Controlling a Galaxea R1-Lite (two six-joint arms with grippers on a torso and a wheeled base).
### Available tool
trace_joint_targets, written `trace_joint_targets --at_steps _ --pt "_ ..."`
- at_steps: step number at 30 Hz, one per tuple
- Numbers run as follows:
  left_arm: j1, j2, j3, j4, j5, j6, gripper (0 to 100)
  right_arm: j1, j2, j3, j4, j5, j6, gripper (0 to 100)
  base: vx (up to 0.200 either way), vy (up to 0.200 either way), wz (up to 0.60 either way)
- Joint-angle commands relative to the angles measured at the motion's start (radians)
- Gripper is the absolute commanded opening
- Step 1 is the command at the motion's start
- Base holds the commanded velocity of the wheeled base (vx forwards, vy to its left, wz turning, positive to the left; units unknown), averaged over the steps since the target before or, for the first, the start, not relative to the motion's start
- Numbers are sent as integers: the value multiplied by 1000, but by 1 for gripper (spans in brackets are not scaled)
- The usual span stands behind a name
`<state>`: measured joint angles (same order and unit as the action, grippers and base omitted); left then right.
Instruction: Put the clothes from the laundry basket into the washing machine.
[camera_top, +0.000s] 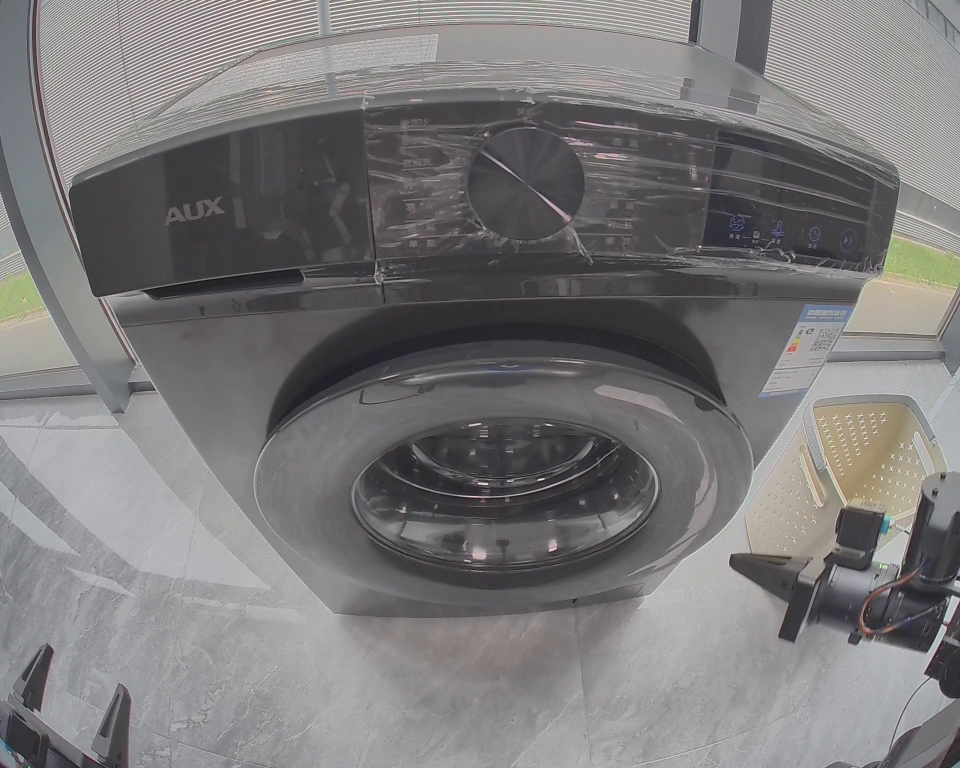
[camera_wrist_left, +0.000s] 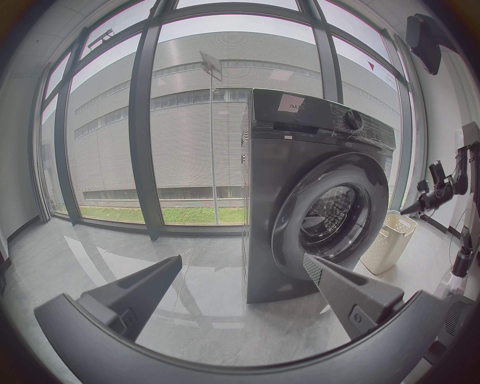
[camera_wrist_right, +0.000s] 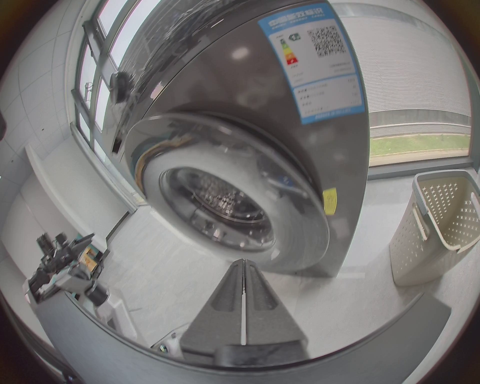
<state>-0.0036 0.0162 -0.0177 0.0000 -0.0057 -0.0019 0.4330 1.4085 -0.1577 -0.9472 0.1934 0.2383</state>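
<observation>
At the lower left, the left gripper (camera_top: 80, 672) sat low above the grey marble-patterned floor (camera_top: 200, 560), its two dark fingers spread wide with nothing between them. Beyond it stood the dark grey front-loading washing machine (camera_top: 480, 330), backed by tall windows (camera_top: 180, 60). A pale brand mark (camera_top: 195, 211) was printed on the glossy drawer panel at the machine's upper left. To its right, a round dial (camera_top: 525, 183) sat mid-panel under wrinkled clear plastic film (camera_top: 640, 190), which also covered rows of small print too faint to read. Below, the round door (camera_top: 500, 480) was closed, and the steel drum showed through its glass. Farther right, a row of lit blue touch icons (camera_top: 790, 235) glowed on the panel. A blue-edged energy label (camera_top: 808, 350) with coloured bars and a square code was stuck at the upper right of the front. In the right wrist view, a small yellow sticker (camera_wrist_right: 329, 201) sat beside the door rim. Just right of the machine, the cream perforated laundry basket (camera_top: 870, 450) stood on the floor. In front of it hung the right gripper (camera_top: 748, 564), its fingers pressed together on nothing, pointing toward the machine's lower right corner.
</observation>
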Motion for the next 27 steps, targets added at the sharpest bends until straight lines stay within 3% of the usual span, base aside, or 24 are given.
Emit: trace_joint_targets --at_steps 1,6,13,18,21,27 --pt "1 -16 16 0 0 -1 100 70 -29 76 -5 29 -2 0 0 0 0" --pt "1 -16 16 0 0 -3 100 84 -31 53 -15 40 -7 0 0 0 0" --pt "1 -16 18 -2 0 -3 100 73 -19 15 -90 37 4 0 200 0 0" --pt "1 -16 18 0 0 -3 100 73 44 13 -186 31 3 0 200 0 0" --pt "1 -16 18 0 -2 -3 100 72 110 1 -272 21 1 0 0 0 0" --pt "1 -16 18 0 -2 -7 100 69 202 -37 -401 -71 -1 0 0 0 0"
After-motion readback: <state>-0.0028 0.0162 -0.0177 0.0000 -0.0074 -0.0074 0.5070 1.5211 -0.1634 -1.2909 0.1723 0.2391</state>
